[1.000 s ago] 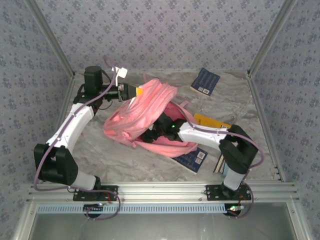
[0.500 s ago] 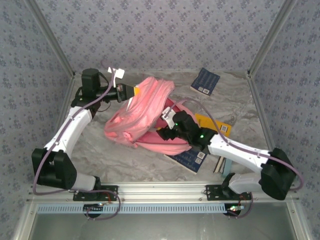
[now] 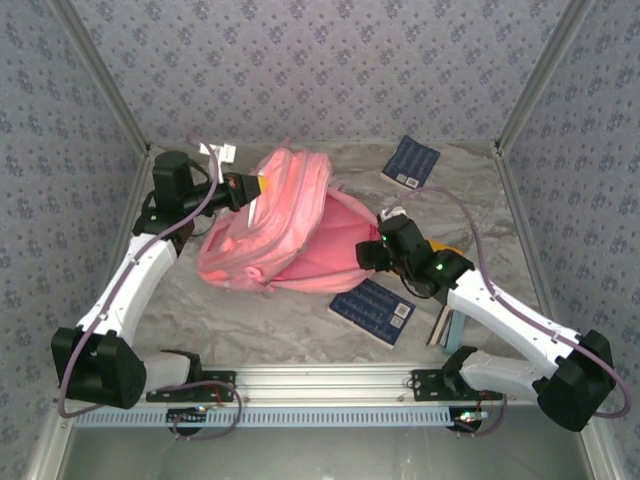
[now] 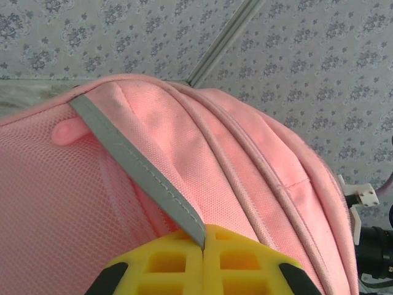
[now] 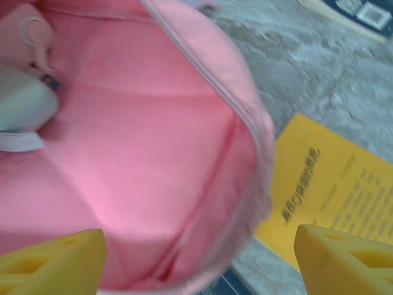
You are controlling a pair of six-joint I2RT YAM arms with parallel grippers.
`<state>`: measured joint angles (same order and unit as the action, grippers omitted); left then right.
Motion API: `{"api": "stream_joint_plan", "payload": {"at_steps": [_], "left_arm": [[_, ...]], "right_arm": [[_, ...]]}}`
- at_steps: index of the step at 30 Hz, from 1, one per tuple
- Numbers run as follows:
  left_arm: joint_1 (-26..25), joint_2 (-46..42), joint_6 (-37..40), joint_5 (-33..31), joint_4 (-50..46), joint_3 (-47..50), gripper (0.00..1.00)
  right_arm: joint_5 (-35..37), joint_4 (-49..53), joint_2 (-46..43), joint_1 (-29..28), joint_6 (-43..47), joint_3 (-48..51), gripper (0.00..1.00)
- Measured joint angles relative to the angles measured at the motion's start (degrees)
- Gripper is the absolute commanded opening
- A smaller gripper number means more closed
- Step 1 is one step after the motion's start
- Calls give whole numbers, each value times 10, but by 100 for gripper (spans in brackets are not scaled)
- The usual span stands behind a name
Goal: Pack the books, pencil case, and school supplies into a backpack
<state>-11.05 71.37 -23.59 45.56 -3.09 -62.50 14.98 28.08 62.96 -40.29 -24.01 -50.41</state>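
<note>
- Backpack (image 3: 270, 230) lies on its side in the middle of the table (image 3: 250, 310), mouth facing the right arm. A pale rounded thing (image 5: 21, 104) sits inside, maybe the pencil case.
- Left gripper (image 4: 204, 230) is clamped tight on the grey-trimmed edge, propping the mouth up.
- Right gripper (image 5: 196, 264) hovers at the mouth, jaws spread wide, nothing in them.
- Looks like a between-items step. My guess for next is the yellow book (image 5: 331, 190) just beside the opening, or the navy book (image 3: 373, 311) nearby. Either needs a pinch on one edge.
</note>
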Motion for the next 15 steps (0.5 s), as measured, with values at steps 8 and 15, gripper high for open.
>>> {"api": "stream_joint_plan", "payload": {"at_steps": [8, 15], "left_arm": [[-7, 24, -6, 19, 19, 1, 0], [-23, 46, -10, 57, 33, 1, 0]], "right_arm": [[-40, 30, 10, 58, -58, 0, 81], [-115, 6, 18, 134, -93, 17, 79]]}}
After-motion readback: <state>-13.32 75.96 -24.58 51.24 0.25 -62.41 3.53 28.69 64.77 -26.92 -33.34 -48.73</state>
